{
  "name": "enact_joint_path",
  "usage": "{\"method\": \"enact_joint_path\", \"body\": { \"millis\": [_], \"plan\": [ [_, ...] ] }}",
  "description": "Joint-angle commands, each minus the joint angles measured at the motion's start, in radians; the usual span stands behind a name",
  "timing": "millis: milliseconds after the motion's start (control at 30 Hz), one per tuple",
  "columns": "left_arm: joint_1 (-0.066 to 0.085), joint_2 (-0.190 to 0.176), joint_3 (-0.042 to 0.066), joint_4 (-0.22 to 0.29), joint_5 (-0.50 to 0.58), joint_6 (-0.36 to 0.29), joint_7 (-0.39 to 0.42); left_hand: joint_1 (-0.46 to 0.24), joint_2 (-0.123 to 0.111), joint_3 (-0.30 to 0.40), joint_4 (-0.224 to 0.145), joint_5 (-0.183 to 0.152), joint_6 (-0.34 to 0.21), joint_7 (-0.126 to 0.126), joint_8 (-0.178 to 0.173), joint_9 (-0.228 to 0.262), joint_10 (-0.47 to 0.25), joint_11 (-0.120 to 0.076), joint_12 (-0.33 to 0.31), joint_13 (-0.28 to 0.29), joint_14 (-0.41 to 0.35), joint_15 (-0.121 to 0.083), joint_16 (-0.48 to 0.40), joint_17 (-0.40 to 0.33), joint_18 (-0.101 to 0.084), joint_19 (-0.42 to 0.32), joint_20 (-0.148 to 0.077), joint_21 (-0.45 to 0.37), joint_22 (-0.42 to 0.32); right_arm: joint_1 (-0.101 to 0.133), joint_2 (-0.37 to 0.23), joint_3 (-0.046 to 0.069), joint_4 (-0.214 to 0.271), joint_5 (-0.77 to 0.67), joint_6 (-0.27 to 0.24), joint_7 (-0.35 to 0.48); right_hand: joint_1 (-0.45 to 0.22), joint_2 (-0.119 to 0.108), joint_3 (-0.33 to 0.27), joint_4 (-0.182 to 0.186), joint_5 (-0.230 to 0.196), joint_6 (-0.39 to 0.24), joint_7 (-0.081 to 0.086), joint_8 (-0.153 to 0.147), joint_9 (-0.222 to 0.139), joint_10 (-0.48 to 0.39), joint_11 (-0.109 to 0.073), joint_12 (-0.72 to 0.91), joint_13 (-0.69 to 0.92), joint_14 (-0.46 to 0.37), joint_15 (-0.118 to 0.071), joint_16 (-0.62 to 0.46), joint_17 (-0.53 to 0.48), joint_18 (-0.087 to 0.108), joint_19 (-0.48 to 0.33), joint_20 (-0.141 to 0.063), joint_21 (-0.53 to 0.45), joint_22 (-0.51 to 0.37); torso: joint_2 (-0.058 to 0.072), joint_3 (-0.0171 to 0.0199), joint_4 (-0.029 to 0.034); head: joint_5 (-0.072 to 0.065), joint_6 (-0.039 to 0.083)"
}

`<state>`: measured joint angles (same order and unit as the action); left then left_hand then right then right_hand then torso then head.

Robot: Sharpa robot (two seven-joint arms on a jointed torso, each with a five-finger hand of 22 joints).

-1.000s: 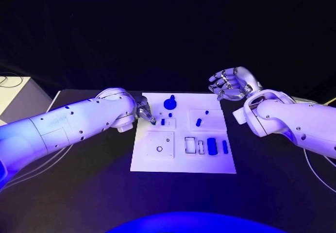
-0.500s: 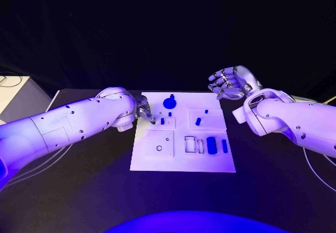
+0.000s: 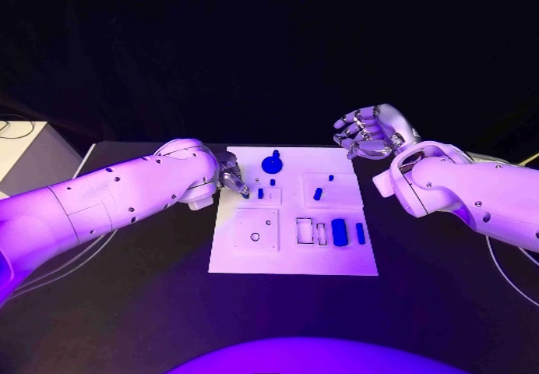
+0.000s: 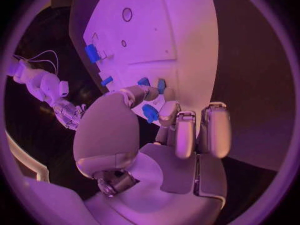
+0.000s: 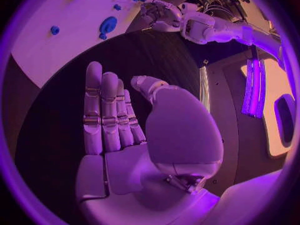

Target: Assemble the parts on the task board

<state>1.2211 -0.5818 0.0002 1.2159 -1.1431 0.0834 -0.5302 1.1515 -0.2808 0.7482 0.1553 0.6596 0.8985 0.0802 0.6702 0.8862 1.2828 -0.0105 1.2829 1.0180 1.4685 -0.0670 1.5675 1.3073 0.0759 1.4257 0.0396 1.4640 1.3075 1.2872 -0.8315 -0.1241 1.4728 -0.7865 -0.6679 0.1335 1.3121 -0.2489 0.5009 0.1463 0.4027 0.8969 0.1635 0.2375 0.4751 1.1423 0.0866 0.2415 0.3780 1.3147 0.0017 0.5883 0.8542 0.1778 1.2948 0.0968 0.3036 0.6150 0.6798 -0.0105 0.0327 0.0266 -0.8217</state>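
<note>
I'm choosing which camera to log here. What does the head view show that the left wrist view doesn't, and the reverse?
Head view alone: the whole task board with its near row of blue parts. Left wrist view alone: the left hand's fingers close up, a few blue parts beside them. Both: the left hand at the board's edge and the right hand off the board, holding nothing.

The left arm [image 3: 124, 195] hides part of the left hand [image 3: 230, 178] in the head view. Whether its fingertips [image 4: 152, 92] touch a part [image 4: 150, 113] is unclear.
</note>
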Motion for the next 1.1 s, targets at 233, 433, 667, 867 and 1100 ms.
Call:
{"method": "enact_joint_path", "body": {
  "millis": [233,433,667,867,1100],
  "plan": [
    [-0.004,0.009,-0.005,-0.002,0.045,0.008,0.003,-0.018,0.007,0.105,-0.136,-0.014,0.017,-0.018,-0.003,0.011,-0.002,-0.003,-0.010,-0.004,0.102,-0.004,0.003,0.263,-0.018,-0.002,-0.003,-0.002,0.018,0.000,0.000,0.000,0.002,-0.004,0.001,0.012,-0.005,0.001,-0.003,-0.001,0.003,0.001,0.004,-0.003,-0.001,0.006,-0.001,-0.003,-0.001,0.004,0.001,-0.004,0.002,0.002,0.004,0.001,-0.003,-0.001,0.000,-0.0002,0.0000,-0.002,-0.001],
    [-0.004,0.009,-0.005,-0.003,0.052,0.004,0.004,-0.022,0.007,0.080,-0.128,-0.015,0.012,-0.023,-0.001,0.020,0.000,-0.006,-0.012,-0.004,0.102,-0.006,0.003,0.263,-0.017,-0.003,-0.003,-0.004,0.017,0.000,0.000,0.000,0.002,-0.004,0.001,0.012,-0.005,0.001,-0.003,-0.001,0.003,0.001,0.004,-0.003,-0.001,0.006,-0.001,-0.003,-0.001,0.004,0.001,-0.004,0.002,0.002,0.004,0.001,-0.003,-0.001,0.000,-0.0009,0.0005,-0.003,-0.002],
    [-0.004,0.009,-0.005,-0.004,0.055,0.002,0.004,-0.025,0.006,0.051,-0.118,-0.017,0.008,-0.028,0.000,0.027,-0.001,-0.009,-0.016,-0.007,0.102,-0.008,0.003,0.263,-0.017,-0.004,-0.005,-0.007,0.014,0.000,-0.001,0.000,0.002,-0.004,0.000,0.012,-0.005,0.001,-0.003,-0.001,0.003,0.001,0.004,-0.003,-0.001,0.006,-0.001,-0.003,-0.001,0.004,0.001,-0.004,0.002,0.002,0.004,0.001,-0.003,-0.001,-0.001,-0.0010,0.0003,-0.004,-0.002],
    [-0.004,0.012,-0.005,-0.010,0.056,0.001,-0.001,-0.037,0.010,-0.046,-0.074,-0.021,0.012,-0.040,-0.024,0.018,-0.008,-0.018,-0.021,-0.012,0.102,-0.015,0.003,0.263,-0.016,-0.006,-0.012,-0.013,0.008,0.000,-0.001,0.000,0.002,-0.004,0.000,0.012,-0.006,0.002,-0.004,-0.001,0.003,0.002,0.005,-0.006,-0.001,0.010,0.000,-0.007,-0.010,0.006,0.001,-0.009,0.007,0.002,0.007,0.001,-0.007,-0.005,0.000,-0.0009,0.0006,-0.005,-0.002],
    [-0.004,0.013,-0.006,-0.023,0.056,0.001,-0.011,-0.038,0.011,-0.191,-0.014,-0.027,0.024,-0.035,-0.055,0.001,-0.022,-0.012,-0.027,-0.018,0.102,-0.011,0.003,0.263,-0.015,-0.010,-0.013,-0.022,-0.002,0.000,-0.001,0.000,0.004,-0.004,-0.001,0.013,-0.006,0.002,-0.004,-0.001,0.003,0.002,0.005,-0.006,-0.001,0.010,0.000,-0.007,-0.010,0.006,0.001,-0.009,0.007,0.002,0.007,0.001,-0.007,-0.005,-0.001,-0.0006,0.0005,-0.006,-0.002]
  ]
}}
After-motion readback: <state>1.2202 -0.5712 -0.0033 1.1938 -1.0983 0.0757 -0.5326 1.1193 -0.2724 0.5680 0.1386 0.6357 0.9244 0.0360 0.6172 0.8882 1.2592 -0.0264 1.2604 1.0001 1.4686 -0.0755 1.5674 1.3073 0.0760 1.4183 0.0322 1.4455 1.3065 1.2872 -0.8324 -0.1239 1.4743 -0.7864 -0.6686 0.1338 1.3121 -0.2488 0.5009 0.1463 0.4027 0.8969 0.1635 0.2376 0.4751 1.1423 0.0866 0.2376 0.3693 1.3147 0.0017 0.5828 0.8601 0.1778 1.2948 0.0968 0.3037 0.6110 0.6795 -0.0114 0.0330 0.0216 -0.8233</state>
